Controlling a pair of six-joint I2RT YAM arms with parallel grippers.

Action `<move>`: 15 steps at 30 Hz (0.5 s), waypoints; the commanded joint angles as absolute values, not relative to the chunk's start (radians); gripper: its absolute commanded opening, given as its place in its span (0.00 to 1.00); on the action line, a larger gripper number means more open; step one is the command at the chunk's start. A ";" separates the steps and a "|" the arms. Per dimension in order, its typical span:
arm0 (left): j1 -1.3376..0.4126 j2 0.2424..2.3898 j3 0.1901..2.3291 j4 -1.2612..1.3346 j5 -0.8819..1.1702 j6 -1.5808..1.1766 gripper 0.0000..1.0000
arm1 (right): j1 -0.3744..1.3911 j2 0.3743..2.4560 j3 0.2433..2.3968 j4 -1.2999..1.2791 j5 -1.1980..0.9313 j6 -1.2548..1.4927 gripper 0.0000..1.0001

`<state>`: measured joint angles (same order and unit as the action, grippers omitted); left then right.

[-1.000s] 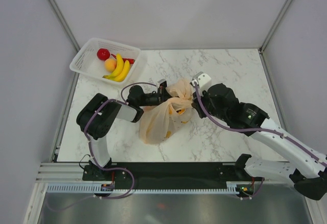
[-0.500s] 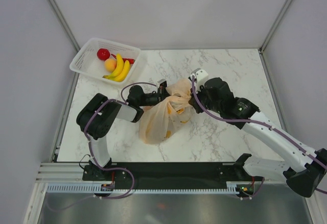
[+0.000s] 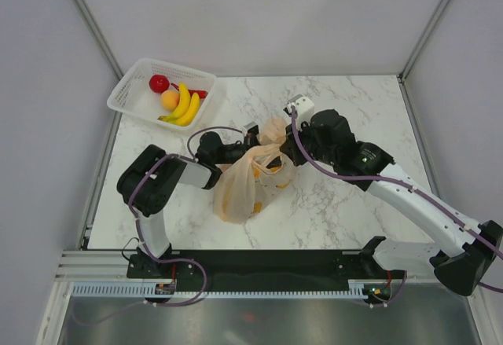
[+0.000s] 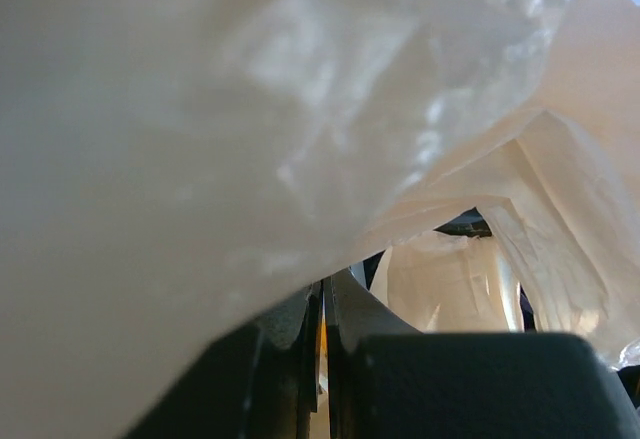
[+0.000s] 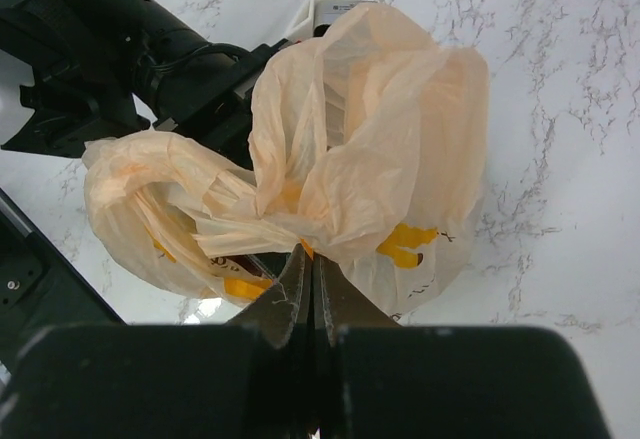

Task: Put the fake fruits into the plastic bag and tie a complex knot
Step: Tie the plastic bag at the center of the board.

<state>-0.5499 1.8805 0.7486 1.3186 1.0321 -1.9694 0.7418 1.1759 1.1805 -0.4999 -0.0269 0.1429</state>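
Right hand (image 5: 308, 256) clamped on plastic bag (image 3: 236, 192) at gathered top; left hand (image 4: 322, 299) likewise; bag axis mostly near-to-far, top pointing far and slightly right.

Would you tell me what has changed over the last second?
The right gripper, shut on the plastic bag, swung left toward the left gripper, crowding the bag's top together. The left gripper stayed shut on the bag; the basket and its fruits did not move.

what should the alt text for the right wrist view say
The right gripper, fingers shut, pinches the gathered neck of a peach plastic bag with yellow prints, its loose top billowing above. The bag lies on a white marble table, and the black left arm reaches to it from the upper left.
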 commanded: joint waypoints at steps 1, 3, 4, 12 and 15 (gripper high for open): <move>-0.558 1.815 0.767 1.632 1.065 -1.957 0.08 | 0.733 1.180 1.200 -0.448 -0.020 0.163 0.00; -0.558 1.804 0.772 1.632 1.069 -1.959 0.08 | 0.723 1.178 1.187 -0.446 -0.020 0.163 0.00; -0.558 1.801 0.772 1.632 1.071 -1.959 0.08 | 0.718 1.175 1.183 -0.445 -0.021 0.164 0.00; -0.558 1.776 0.772 1.632 1.075 -1.959 0.08 | 0.683 1.157 1.144 -0.430 -0.020 0.175 0.00; -0.571 1.775 0.778 1.631 1.077 -1.954 0.08 | 0.670 1.157 1.137 -0.425 -0.018 0.182 0.00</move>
<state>-0.5545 1.8137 0.7509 1.3182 1.0462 -1.9694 0.6876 1.1770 1.1458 -0.4641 -0.0269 0.1658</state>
